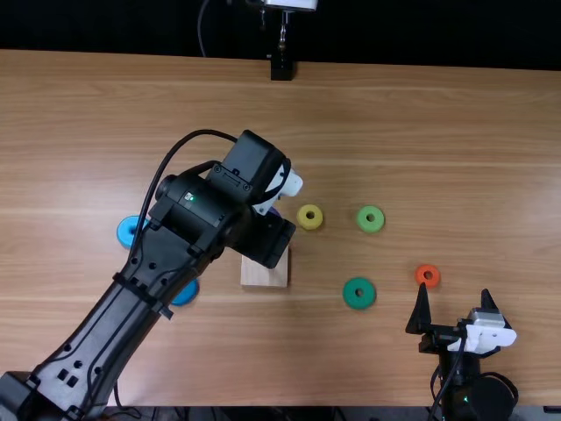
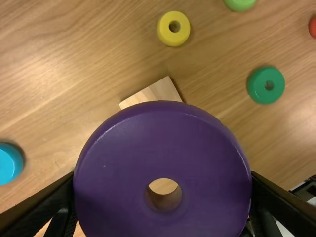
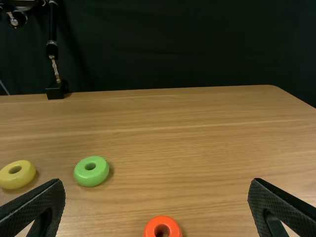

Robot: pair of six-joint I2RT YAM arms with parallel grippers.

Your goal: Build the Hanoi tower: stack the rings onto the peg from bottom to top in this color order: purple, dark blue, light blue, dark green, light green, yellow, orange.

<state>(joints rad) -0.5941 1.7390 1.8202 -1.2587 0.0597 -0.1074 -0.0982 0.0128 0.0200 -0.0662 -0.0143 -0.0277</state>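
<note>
Left tool (image 1: 266, 239) pinches the purple ring (image 2: 163, 129) near the wooden block (image 1: 263, 274); right tool (image 1: 454, 298) is spread, near the orange ring (image 1: 421, 274) on the bench (image 1: 394, 114)

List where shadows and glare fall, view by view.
Top view: narrow shadow along the wooden block's right side, pale glare on the table towards the right edge; left wrist view: soft sheen on the purple ring, shadow beside the yellow ring; right wrist view: soft shadow beside the light green ring, backdrop nearly black.

The purple ring (image 2: 118, 158) hangs over the pale wooden base (image 1: 263, 274), other rings (image 1: 351, 296) lying flat nearby.
</note>
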